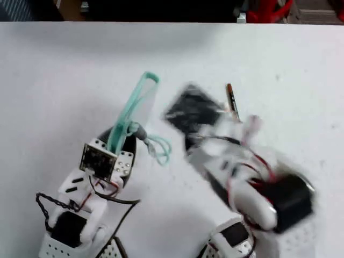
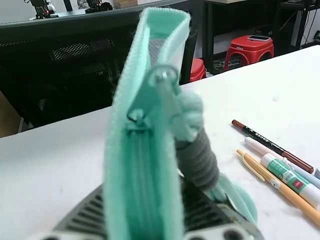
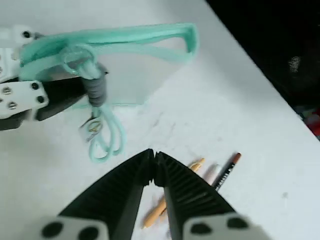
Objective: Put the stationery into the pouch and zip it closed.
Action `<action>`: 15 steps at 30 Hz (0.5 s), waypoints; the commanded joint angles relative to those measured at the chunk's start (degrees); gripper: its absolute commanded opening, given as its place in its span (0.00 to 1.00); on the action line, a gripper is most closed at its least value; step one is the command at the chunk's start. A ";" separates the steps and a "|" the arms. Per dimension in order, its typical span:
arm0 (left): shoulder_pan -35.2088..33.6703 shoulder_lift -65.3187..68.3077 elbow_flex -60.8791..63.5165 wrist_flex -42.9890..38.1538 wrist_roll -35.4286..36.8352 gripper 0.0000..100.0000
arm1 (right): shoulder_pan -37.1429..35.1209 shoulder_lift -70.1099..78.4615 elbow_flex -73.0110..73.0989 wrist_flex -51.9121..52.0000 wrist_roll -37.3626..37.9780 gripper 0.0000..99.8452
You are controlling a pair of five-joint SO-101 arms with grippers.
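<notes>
White table [image 1: 54, 64]: left end effector [image 1: 122, 138] clamped on upright pouch [image 1: 131, 105], right end effector [image 3: 155, 162] closed, empty, over pens [image 3: 226, 172].

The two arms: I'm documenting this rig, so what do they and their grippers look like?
The left arm and right arm are white shells with black motor blocks and red wires. The left also carries a looping black cable and a small circuit board. The right gripper has black, ribbed, tapering fingers on a white base.
</notes>
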 commanded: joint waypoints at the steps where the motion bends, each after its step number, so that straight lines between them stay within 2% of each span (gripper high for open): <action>1: 0.31 0.04 -5.54 2.73 0.88 0.02 | 8.66 -2.15 4.75 -5.85 -3.87 0.02; 4: 2.86 0.13 -9.23 4.84 0.88 0.02 | 11.56 -2.15 13.36 -10.95 -8.53 0.02; 8: 5.85 0.22 -15.03 9.58 0.97 0.02 | 13.76 -2.24 24.79 -16.84 -9.49 0.02; 12: 5.49 0.31 -19.69 12.48 2.55 0.02 | 15.69 -2.59 35.78 -23.69 -10.11 0.02; 15: 5.76 2.07 -19.69 12.48 2.81 0.02 | 16.22 -2.68 41.76 -28.26 -16.18 0.02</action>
